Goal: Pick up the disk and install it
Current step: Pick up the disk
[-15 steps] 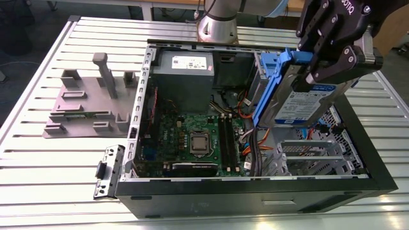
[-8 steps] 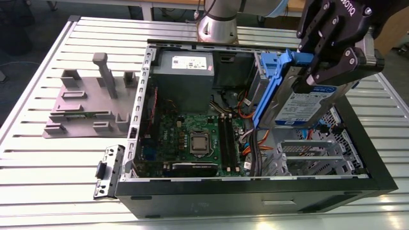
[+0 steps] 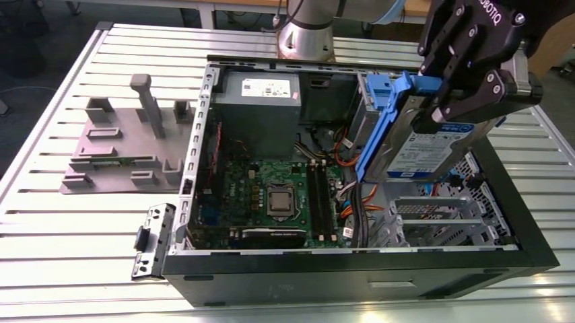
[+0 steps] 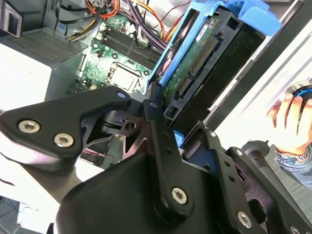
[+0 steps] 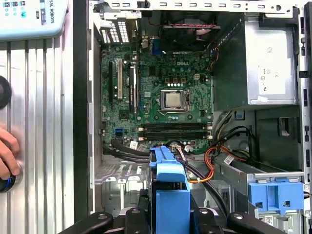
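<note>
My gripper [image 3: 446, 101] is shut on the disk [image 3: 429, 149], a silver drive with a white-and-blue label and a blue bracket [image 3: 382, 124] along its edge. The disk hangs tilted, nearly on edge, above the open computer case [image 3: 359, 259], on the exterior view's right. It sits over the metal drive cage [image 3: 440, 219]. In the second wrist view the disk [image 4: 202, 66] shows its green circuit board and connector, gripped between black fingers [image 4: 155, 114]. The first wrist view shows the disk's blue bracket [image 5: 168, 187] held over the case interior.
Inside the case are the motherboard [image 5: 165, 97], orange and black cables [image 5: 214, 158], a grey power supply box [image 3: 260, 108] and a blue latch [image 5: 275, 195]. A grey plastic stand [image 3: 117, 145] sits beside the case on the slatted table. A person's hand [image 4: 287, 122] rests beside the case.
</note>
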